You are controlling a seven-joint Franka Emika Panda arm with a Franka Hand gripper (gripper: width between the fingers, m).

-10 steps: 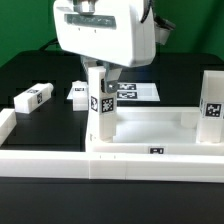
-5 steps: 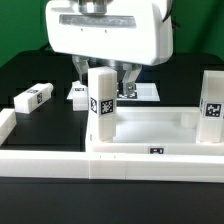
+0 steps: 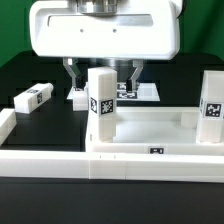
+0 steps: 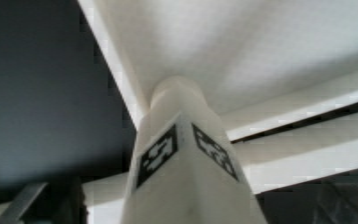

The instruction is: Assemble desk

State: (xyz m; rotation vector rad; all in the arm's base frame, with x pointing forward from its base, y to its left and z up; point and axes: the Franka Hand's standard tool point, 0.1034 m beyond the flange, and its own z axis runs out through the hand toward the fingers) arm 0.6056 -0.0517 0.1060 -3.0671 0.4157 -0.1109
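Note:
The white tabletop (image 3: pixel 150 125) lies upside down with its rim up. One white leg (image 3: pixel 101 105) with square tags stands upright in its corner at the exterior view's left. A second leg (image 3: pixel 212 108) stands upright in the corner at the right. My gripper (image 3: pixel 102 78) hangs over the first leg, open, with its fingers (image 3: pixel 72 80) apart on either side of the leg's top and not touching it. In the wrist view the leg (image 4: pixel 185 150) rises between my dark fingers (image 4: pixel 30 203), with the tabletop (image 4: pixel 247 50) below.
A loose leg (image 3: pixel 33 98) lies on the black table at the exterior view's left, and another (image 3: pixel 79 92) lies behind my gripper. The marker board (image 3: pixel 145 92) lies flat behind the tabletop. A long white border rail (image 3: pixel 60 165) runs along the front.
My gripper has opened and let go of the upright leg. The leg stays standing in the tabletop's corner.

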